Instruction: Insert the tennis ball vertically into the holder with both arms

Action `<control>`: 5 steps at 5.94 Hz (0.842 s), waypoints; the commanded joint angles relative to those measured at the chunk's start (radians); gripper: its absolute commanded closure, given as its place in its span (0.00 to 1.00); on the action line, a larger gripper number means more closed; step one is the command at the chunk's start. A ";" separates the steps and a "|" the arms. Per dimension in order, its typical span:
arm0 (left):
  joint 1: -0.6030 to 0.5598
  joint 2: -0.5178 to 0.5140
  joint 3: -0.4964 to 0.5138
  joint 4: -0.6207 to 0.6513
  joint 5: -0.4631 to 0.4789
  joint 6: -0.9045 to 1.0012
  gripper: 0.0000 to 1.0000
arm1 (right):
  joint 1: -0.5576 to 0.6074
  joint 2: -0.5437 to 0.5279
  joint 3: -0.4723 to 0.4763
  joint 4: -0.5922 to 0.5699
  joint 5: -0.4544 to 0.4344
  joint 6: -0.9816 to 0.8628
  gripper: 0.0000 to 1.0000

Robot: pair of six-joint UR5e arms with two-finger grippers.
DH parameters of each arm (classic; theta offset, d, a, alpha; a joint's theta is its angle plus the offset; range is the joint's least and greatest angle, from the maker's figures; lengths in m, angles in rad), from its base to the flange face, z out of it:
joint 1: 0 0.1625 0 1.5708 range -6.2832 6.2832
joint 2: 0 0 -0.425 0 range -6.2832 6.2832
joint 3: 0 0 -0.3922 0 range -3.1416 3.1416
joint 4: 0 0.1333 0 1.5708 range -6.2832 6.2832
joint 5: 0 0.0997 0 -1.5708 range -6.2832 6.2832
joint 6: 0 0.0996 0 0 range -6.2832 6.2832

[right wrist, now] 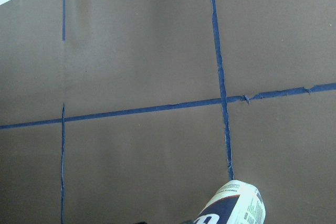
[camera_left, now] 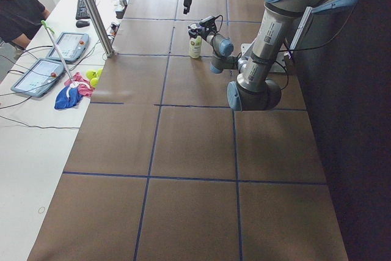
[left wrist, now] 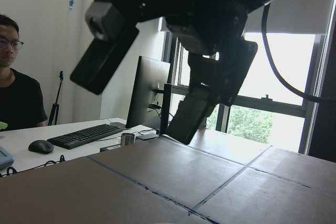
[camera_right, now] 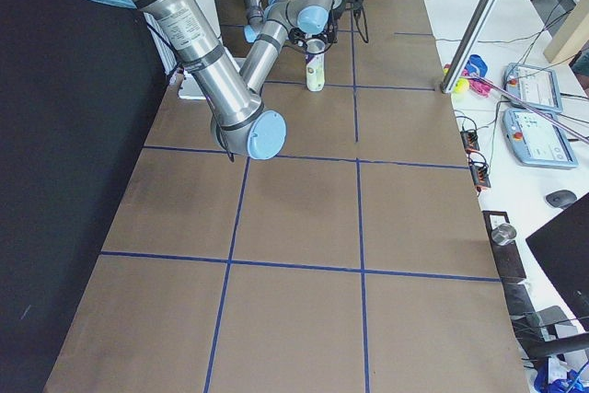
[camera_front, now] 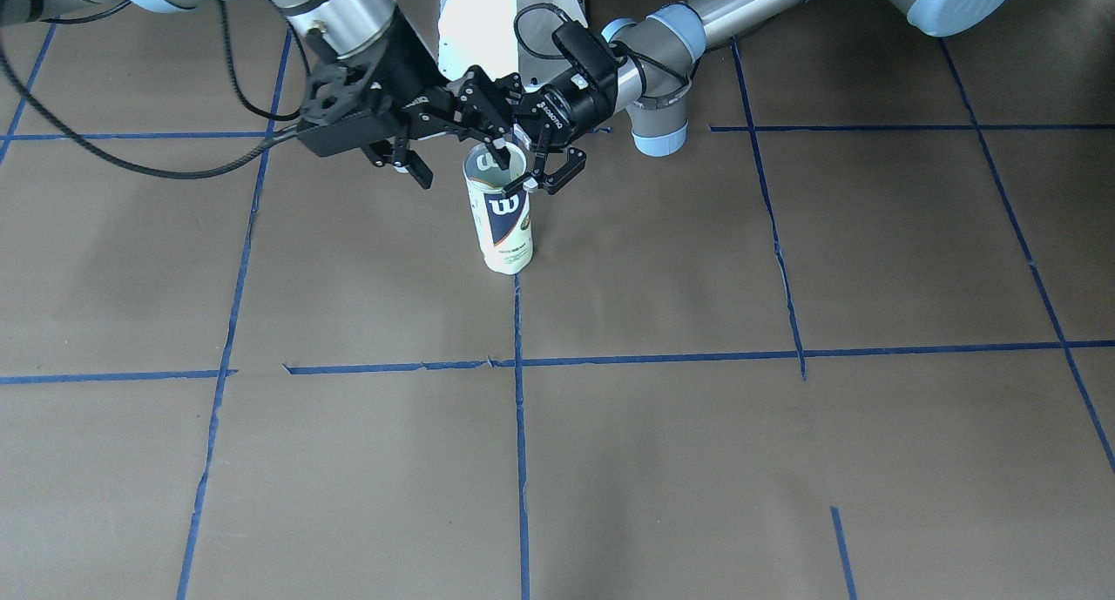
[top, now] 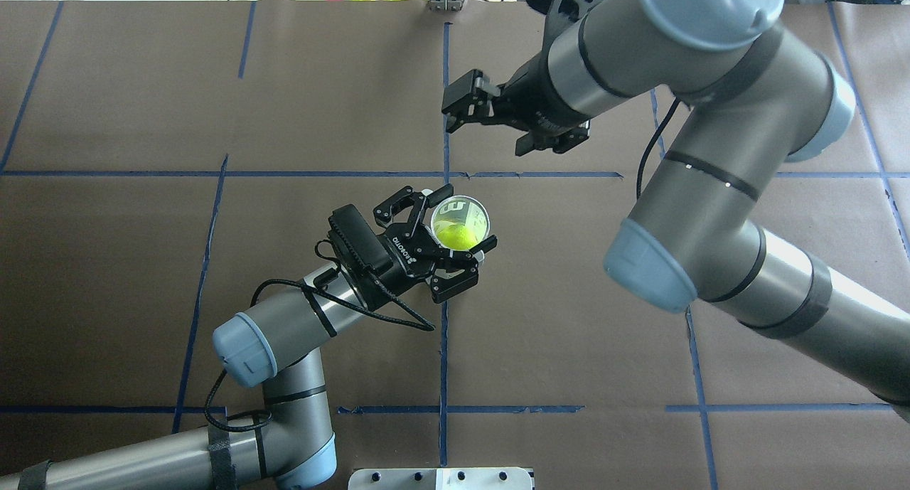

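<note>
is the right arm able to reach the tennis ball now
Probably not: the tennis ball sits inside the narrow holder, and the left end effector is open around its rim, leaving the right end effector little room.

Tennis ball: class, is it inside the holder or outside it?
Inside. The overhead view shows the tennis ball down within the open rim of the upright holder.

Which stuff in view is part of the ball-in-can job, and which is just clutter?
In the job: tennis ball, down in the holder; left gripper around its rim; right gripper, open, off to one side.
Lying about: spare balls, pink cloth, tablets, keyboard on the side desk.
</note>
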 commanded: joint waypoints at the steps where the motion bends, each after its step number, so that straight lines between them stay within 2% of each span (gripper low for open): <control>1: -0.030 -0.001 -0.039 0.006 -0.002 -0.001 0.01 | 0.127 -0.028 0.001 0.004 0.113 -0.028 0.00; 3: -0.073 -0.001 -0.063 0.023 -0.002 -0.011 0.00 | 0.230 -0.112 0.007 0.017 0.155 -0.110 0.00; 4: -0.117 0.004 -0.114 0.124 0.000 -0.011 0.00 | 0.278 -0.144 0.005 0.016 0.187 -0.164 0.00; 5: -0.129 0.015 -0.166 0.149 0.076 -0.140 0.00 | 0.299 -0.163 0.004 0.016 0.190 -0.181 0.00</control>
